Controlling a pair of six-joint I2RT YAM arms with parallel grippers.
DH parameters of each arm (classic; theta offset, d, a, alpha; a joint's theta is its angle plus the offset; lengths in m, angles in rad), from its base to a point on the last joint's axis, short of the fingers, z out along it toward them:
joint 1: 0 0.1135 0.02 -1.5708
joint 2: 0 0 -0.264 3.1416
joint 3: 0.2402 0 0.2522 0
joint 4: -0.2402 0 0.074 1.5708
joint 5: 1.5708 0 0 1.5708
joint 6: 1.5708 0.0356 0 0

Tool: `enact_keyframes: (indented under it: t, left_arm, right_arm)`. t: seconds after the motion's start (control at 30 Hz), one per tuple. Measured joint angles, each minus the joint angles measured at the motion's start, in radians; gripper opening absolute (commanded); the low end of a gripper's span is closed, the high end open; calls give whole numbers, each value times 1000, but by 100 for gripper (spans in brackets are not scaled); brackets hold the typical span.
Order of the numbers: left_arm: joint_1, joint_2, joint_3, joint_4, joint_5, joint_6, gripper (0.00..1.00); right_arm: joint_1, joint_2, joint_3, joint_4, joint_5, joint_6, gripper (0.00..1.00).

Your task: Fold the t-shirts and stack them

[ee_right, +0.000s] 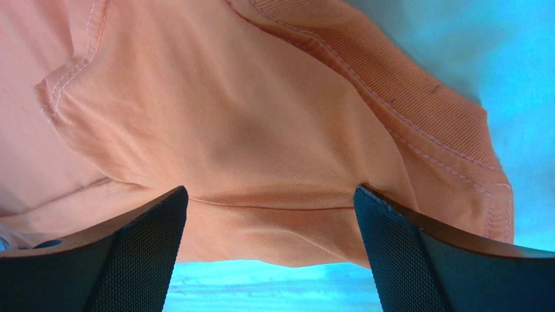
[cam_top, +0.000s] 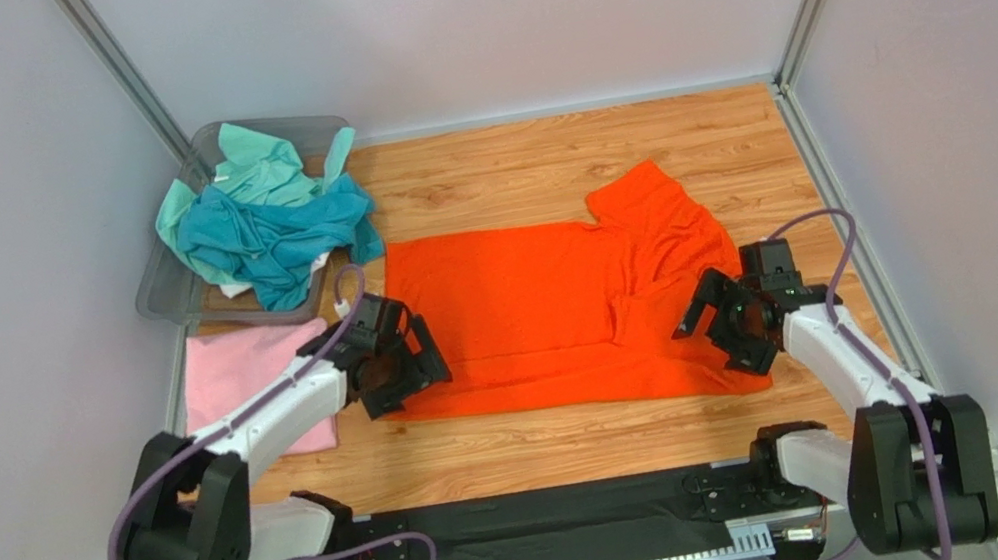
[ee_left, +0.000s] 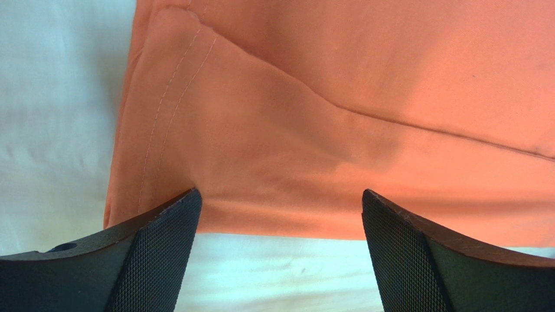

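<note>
Both spread, the left hand [cam_top: 401, 368] and right hand [cam_top: 719, 319] bracket the orange t-shirt [cam_top: 541, 311], its long axis running between them.

A wooden table [cam_top: 516, 163] is filling the middle of the top view, its plank grain showing along the upper edge and the lower strip. An orange t-shirt [cam_top: 525, 306] is lying spread across the centre, flat on its left part and rumpled toward the right. A pink t-shirt [cam_top: 240, 377] is lying folded at the left edge, near the orange one. A grey plastic bin [cam_top: 164, 286] is sitting in the upper left corner, just above the pink one.
</note>
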Motion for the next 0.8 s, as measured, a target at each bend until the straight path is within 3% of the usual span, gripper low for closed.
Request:
enact_keyframes:
  t: [0.23, 0.43, 0.57, 0.8]
  left_arm:
    - [-50, -229, -116, -111, 6, -58, 100]
    - [-51, -328, -56, -181, -31, -52, 100]
    - [-51, -257, 111, -227, -109, -20, 100]
    - [-7, 75, 505, -250, -225, 44, 94]
  right_arm:
    - [0, -182, -13, -163, 21, 55, 100]
    - [0, -343, 50, -227, 41, 52, 100]
    - [0, -423, 126, -227, 66, 31, 100]
    - [0, -374, 157, -223, 73, -22, 100]
